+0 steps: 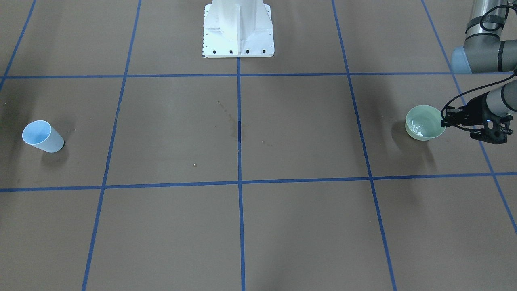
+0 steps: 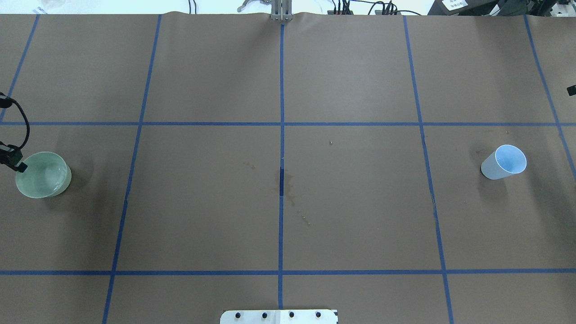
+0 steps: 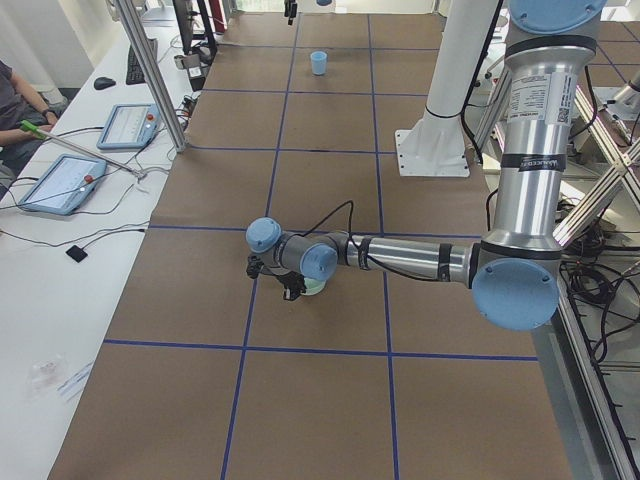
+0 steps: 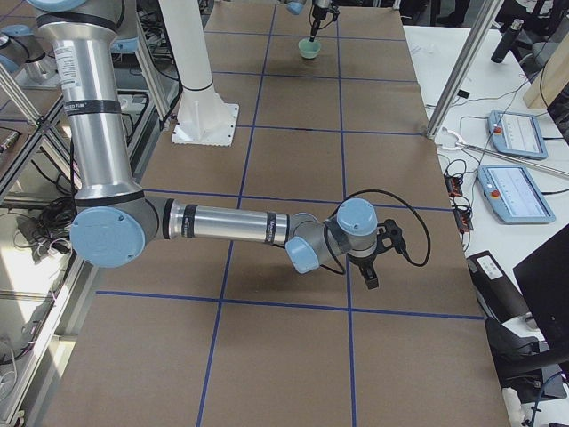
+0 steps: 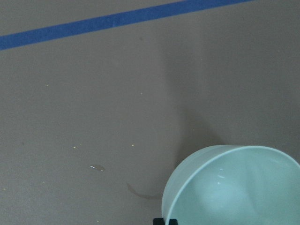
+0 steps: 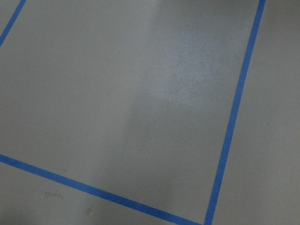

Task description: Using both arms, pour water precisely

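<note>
A pale green bowl sits at my left side of the brown table; it also shows in the overhead view. The water shows as white glints inside it. My left gripper is at the bowl's outer rim and looks shut on it; its black tips sit at the rim in the left wrist view. I cannot tell whether the bowl is lifted. A light-blue cup stands open-end up at my right side. My right gripper hangs low over bare table, far from the cup; I cannot tell if it is open.
The white bolted pedestal stands at the robot's edge of the table. Dark wet stains mark the table's centre on the blue tape grid. Tablets and cables lie on the white side table. A seated operator shows beside it.
</note>
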